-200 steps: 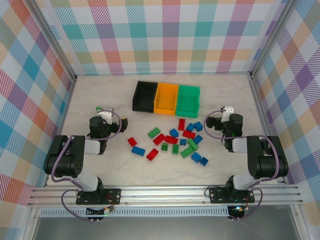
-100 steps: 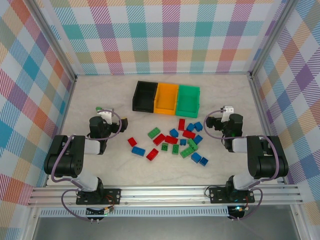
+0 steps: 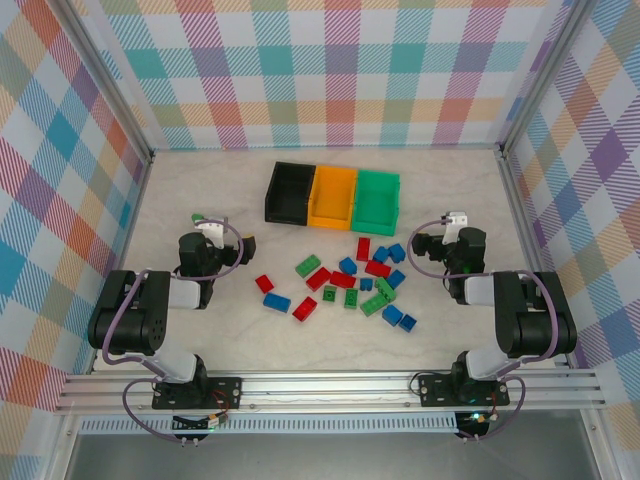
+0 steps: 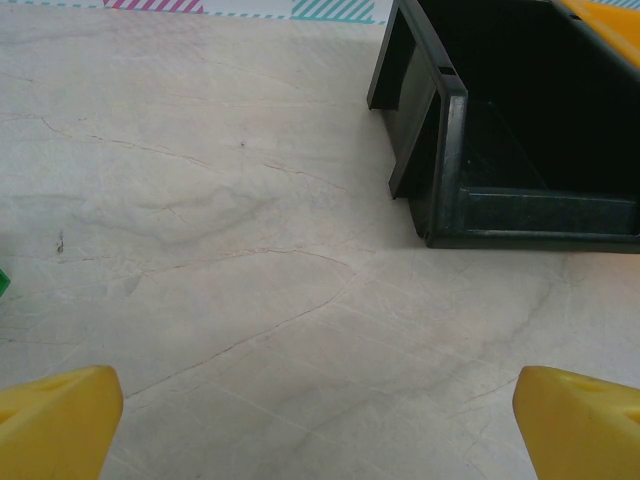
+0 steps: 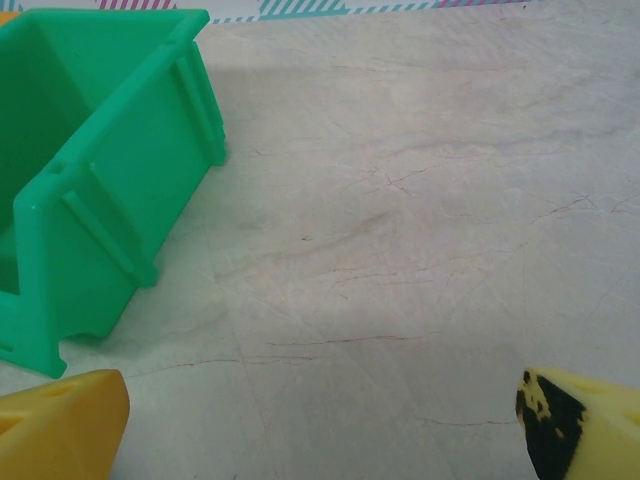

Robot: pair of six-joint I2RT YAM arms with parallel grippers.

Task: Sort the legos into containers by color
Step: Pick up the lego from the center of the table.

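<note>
Several red, green and blue legos [image 3: 350, 280] lie scattered on the table's middle, between my two arms. The containers stand joined in a row behind them: a black bin [image 3: 270, 192], an orange bin [image 3: 331, 221] and a green bin [image 3: 375, 225]. My left gripper [image 3: 246, 245] rests low on the left, open, its yellow fingertips [image 4: 60, 420] wide apart over bare table, facing the black bin [image 4: 540, 212]. On the right my right gripper [image 3: 419, 243] is open too, nothing between its fingertips [image 5: 62, 425]. The green bin [image 5: 120, 180] stands ahead of it to the left.
Plaid walls [image 3: 340, 70] close in the table at the back and both sides. An aluminium rail [image 3: 330, 385] with both arm bases runs along the near edge. Bare tabletop [image 3: 200, 180] stretches left of the bins and right of them [image 3: 450, 190].
</note>
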